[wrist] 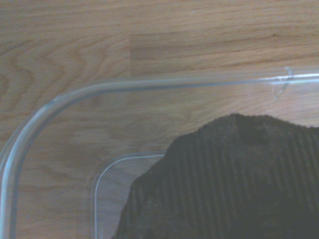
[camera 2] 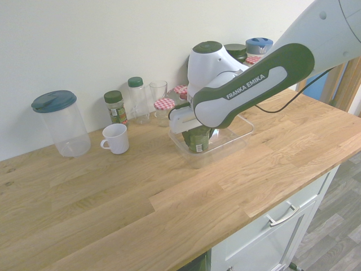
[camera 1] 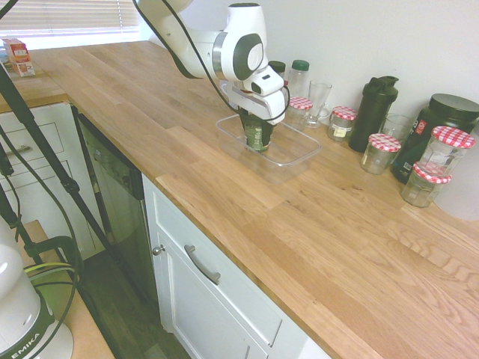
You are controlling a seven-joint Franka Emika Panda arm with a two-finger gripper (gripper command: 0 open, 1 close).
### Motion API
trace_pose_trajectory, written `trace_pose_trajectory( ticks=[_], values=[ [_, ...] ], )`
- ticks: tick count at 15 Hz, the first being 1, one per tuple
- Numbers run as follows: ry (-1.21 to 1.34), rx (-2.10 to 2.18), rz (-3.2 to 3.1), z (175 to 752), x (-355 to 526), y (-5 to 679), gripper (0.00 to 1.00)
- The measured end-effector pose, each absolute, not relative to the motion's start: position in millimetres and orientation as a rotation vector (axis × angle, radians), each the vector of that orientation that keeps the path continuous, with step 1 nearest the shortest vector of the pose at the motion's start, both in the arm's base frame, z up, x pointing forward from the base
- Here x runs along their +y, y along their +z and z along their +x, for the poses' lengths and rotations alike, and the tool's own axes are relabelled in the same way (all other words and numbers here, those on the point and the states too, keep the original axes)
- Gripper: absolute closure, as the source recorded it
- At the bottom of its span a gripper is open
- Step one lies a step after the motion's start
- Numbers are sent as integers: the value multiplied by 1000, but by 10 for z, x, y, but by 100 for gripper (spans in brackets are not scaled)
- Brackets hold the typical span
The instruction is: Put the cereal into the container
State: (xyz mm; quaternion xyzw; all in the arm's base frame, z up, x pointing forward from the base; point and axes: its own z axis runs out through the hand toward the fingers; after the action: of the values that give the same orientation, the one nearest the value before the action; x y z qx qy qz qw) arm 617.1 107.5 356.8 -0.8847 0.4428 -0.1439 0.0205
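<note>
First exterior view: You have the gripper (camera 1: 259,127) pointing down over the container (camera 1: 302,160), its claw pinching the cereal (camera 1: 257,137), a dark green item. The cereal is within the outline of the tray's rim; whether its base touches the tray floor, you cannot tell. Along the wall, you can log a black shaker bottle (camera 1: 372,112), a large black tub (camera 1: 436,134) and several jars with red-and-white checkered lids (camera 1: 380,153).

Second exterior view: You see the cereal between the fingers, inside the tray's walls, a small white patch low on its side. Well apart from the tray stand a white mug (camera 2: 116,139) and a clear pitcher with a blue lid (camera 2: 66,127). A jar with a dark green lid (camera 2: 116,108) stands behind the mug.

Wrist view: You get one rounded corner of the tray on the wood countertop (wrist: 75,55). The cereal shows as a dark, ribbed shape with an uneven edge, overlapping the tray interior; its print is unreadable.
</note>
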Motion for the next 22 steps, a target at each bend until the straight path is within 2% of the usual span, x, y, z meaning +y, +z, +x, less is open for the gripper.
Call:
trace_pose_trajectory(
  ticks=[22],
  values=[
    [-428,1353,-2770,6034,977,3595,0]
  ],
)
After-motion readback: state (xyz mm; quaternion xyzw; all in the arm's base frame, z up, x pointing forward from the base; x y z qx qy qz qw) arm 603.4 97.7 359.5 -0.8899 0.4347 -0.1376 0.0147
